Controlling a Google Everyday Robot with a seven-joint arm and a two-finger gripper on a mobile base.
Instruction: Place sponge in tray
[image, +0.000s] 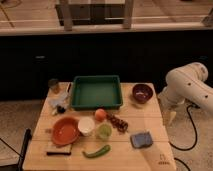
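Note:
The blue-grey sponge (141, 139) lies flat near the front right corner of the wooden table. The dark green tray (96, 94) sits empty at the back centre of the table. My gripper (171, 118) hangs point-down off the table's right edge, below the white arm (189, 86). It is to the right of the sponge and a little farther back, apart from it. The gripper is open and holds nothing.
A dark red bowl (142, 93) stands right of the tray. In front of the tray are an orange fruit (100, 114), a white cup (86, 126), a green cup (104, 131) and an orange bowl (65, 131). A green pepper (97, 151) and a dark pad (59, 148) lie along the front edge.

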